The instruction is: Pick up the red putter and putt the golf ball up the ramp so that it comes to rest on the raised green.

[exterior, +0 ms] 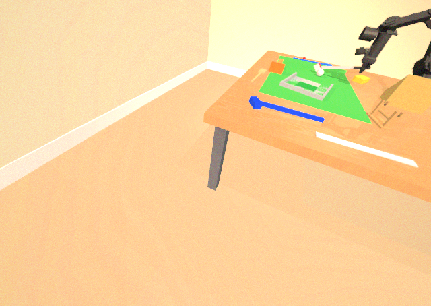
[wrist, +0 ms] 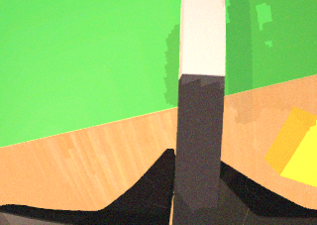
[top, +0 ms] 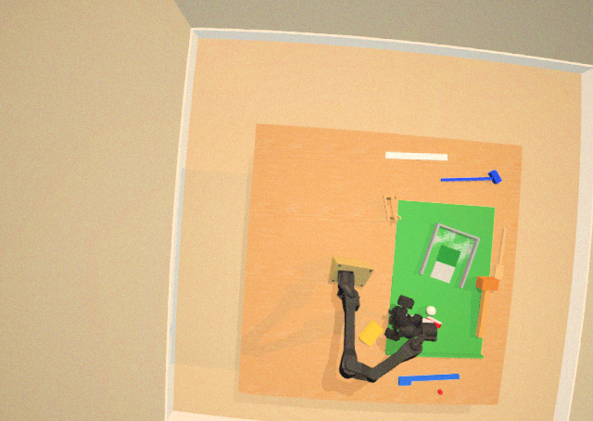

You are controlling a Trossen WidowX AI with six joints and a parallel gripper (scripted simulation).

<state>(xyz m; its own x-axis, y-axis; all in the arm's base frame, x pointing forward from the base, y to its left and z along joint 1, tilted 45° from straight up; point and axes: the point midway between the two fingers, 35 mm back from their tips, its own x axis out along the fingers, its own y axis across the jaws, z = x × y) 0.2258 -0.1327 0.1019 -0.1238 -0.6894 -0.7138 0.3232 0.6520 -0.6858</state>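
My gripper point(exterior: 362, 69) point(wrist: 184, 157) is shut on the dark grip of the red putter, low over the mat's near-arm edge. The putter has a white shaft point(exterior: 341, 67) point(wrist: 203, 32) and a red and white head point(top: 436, 325) point(exterior: 316, 67). The head is close beside the white golf ball point(top: 431, 311) point(exterior: 320, 73); I cannot tell if they touch. The ball is on the green mat point(top: 411, 244) point(exterior: 351, 109), between the head and the ramp. The white ramp point(top: 442, 272) leads to the raised green point(top: 448, 255) point(exterior: 308, 85), with grey rails point(top: 429, 248) around it. The ball is outside the wrist view.
A yellow block point(top: 371, 332) point(exterior: 361, 79) point(wrist: 302, 161) lies near the gripper. An orange mallet point(top: 487, 283) point(exterior: 277, 67) lies along the mat's far side. A blue mallet point(top: 495, 177) point(exterior: 255, 102), a white strip point(top: 416, 156), a blue bar point(top: 433, 378) and a red ball point(top: 440, 391) lie off the mat.
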